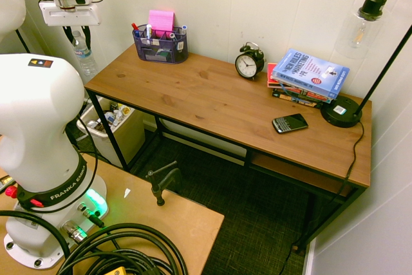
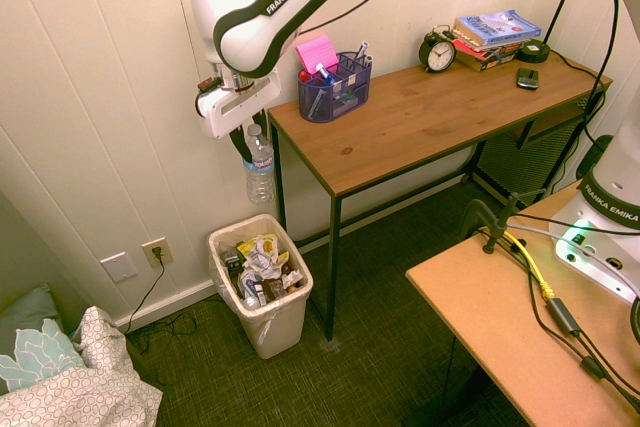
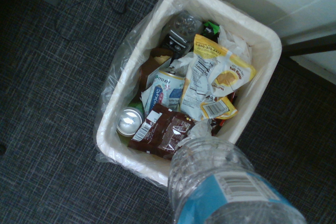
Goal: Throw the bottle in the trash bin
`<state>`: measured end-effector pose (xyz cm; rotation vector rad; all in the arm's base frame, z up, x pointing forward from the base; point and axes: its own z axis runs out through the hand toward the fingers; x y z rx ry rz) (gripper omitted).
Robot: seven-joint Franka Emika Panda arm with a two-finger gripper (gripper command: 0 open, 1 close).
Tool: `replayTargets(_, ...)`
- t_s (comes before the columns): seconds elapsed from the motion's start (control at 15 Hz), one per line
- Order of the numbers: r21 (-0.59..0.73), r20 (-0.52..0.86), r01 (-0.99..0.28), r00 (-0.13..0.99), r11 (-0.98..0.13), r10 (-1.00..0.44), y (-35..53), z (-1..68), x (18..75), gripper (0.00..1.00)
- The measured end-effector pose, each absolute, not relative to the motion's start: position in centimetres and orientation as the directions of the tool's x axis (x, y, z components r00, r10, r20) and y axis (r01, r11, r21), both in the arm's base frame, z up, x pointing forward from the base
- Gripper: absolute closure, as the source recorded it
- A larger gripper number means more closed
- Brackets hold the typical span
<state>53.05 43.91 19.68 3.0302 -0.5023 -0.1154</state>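
Gripper (image 2: 248, 134) is seen pointed straight down, beside the desk's end, jaws clamped on the bottle (image 2: 259, 169) near its cap. Bottle hangs upright from the fingers, directly under the gripper, clear of the desk (image 2: 420, 117). Bin (image 2: 292, 315) sits on the carpet well below the gripper, apart from the bottle; in the wrist view the bottle's base (image 3: 220, 182) is seen over the bin's near rim (image 3: 113, 148). Wrappers and a can are seen inside. Organiser (image 2: 335, 87) stands on the desk, beyond the gripper.
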Motion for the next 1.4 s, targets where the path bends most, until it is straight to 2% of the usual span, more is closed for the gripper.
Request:
replayTargets(0.93, 0.058, -0.075, -0.343, 0.935, -0.938, -0.346, 43.4, 20.2, 53.8, 0.0)
replayTargets(1.2, 0.024, -0.009, -0.41, 0.912, -0.912, -0.411, 40.0, 24.9, 55.0, 0.0)
replayTargets(1.4, 0.003, 0.04, -0.492, 0.87, -0.871, -0.492, 35.9, 29.4, 53.8, 0.0)
